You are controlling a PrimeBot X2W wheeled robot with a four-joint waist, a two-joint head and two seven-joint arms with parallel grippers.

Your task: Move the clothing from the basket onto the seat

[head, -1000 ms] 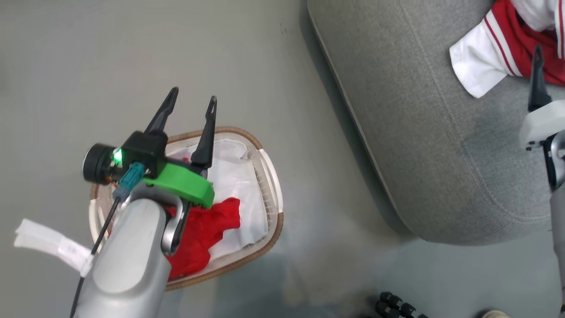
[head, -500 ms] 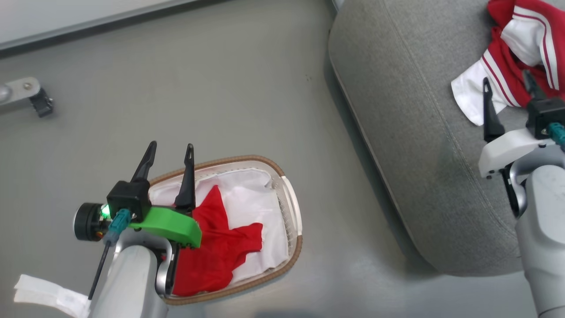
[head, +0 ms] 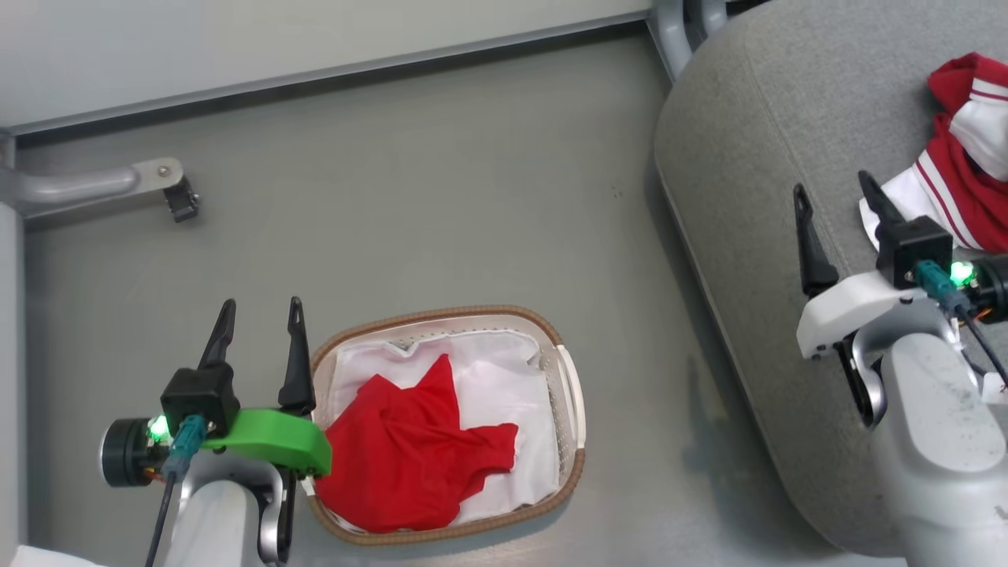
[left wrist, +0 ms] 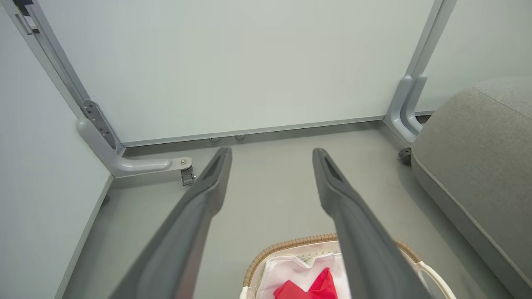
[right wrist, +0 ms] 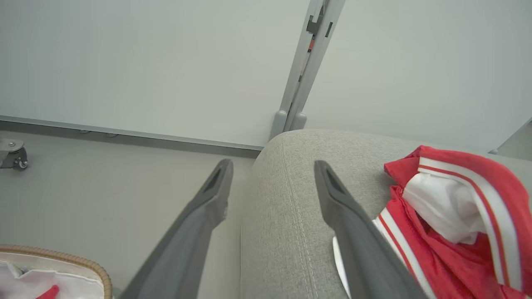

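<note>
The left gripper (head: 261,302) is being held wide open, empty, just beside the basket (head: 579,465), where the red garment (head: 409,457) is lying on a white liner (head: 504,378). Across a strip of floor (head: 472,197), the right gripper (head: 832,183), equally spread and empty, is being held over the seat (head: 748,197) beside the striped garment (head: 965,181).

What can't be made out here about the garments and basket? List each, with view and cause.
Striped garment: head view, cut off by right edge.
Red garment: left wrist view, mostly cut off by bottom edge.
Basket left rim: head view, partly behind left tool mount.
</note>
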